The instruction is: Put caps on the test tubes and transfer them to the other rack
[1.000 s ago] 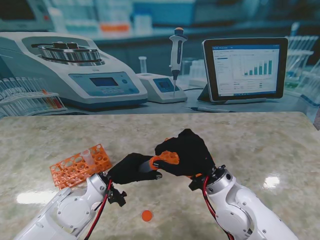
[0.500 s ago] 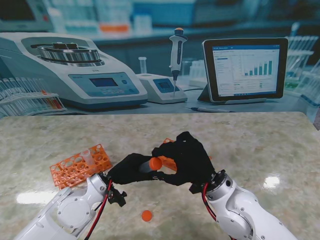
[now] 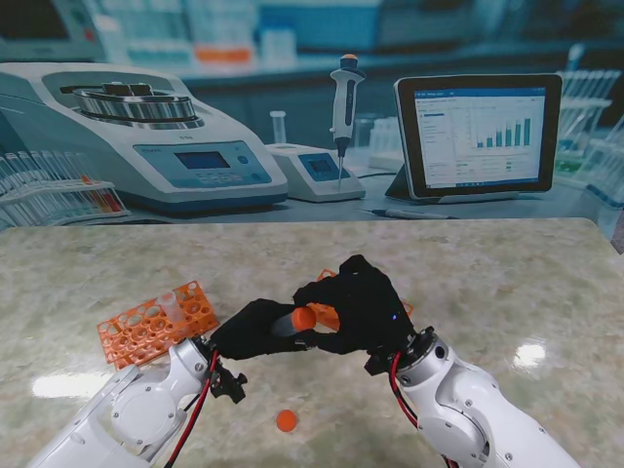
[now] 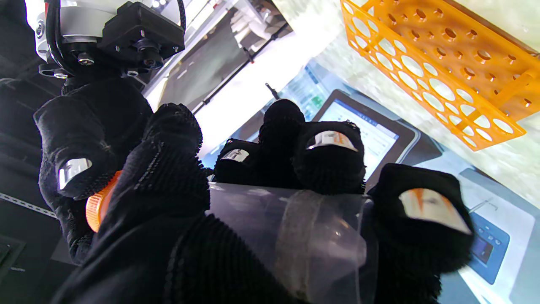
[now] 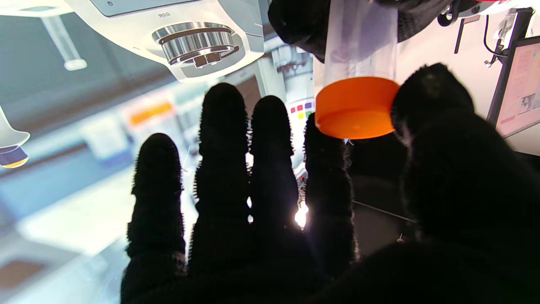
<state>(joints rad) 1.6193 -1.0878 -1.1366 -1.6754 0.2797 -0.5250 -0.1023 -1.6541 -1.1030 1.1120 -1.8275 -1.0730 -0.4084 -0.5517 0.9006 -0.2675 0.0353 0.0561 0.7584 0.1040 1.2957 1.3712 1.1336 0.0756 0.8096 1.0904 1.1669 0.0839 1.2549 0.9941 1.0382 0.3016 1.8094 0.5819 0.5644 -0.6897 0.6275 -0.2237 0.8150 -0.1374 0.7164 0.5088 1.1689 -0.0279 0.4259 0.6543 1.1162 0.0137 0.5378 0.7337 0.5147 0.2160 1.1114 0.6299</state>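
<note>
My left hand (image 3: pixel 255 330) is shut on a clear test tube (image 4: pixel 295 236), held tilted above the table. An orange cap (image 3: pixel 304 318) sits on the tube's end. My right hand (image 3: pixel 363 306) meets it there, thumb (image 5: pixel 434 101) and index finger (image 5: pixel 327 169) pinching the cap (image 5: pixel 354 107); its other fingers stand straight. An orange rack (image 3: pixel 146 330) lies to the left with one uncapped tube (image 3: pixel 168 302) in it. A second orange rack (image 3: pixel 402 308) is mostly hidden behind my right hand. In the left wrist view it shows as a rack (image 4: pixel 430 71) of empty holes.
A loose orange cap (image 3: pixel 285 420) lies on the table near me, between the two arms. The backdrop behind the table's far edge shows a centrifuge (image 3: pixel 146 136), a pipette (image 3: pixel 343 102) and a tablet (image 3: pixel 478 132).
The right hand has turned and shifted slightly on the tube's end, so the orange cap now shows on the tube. The left hand has stayed in place.
</note>
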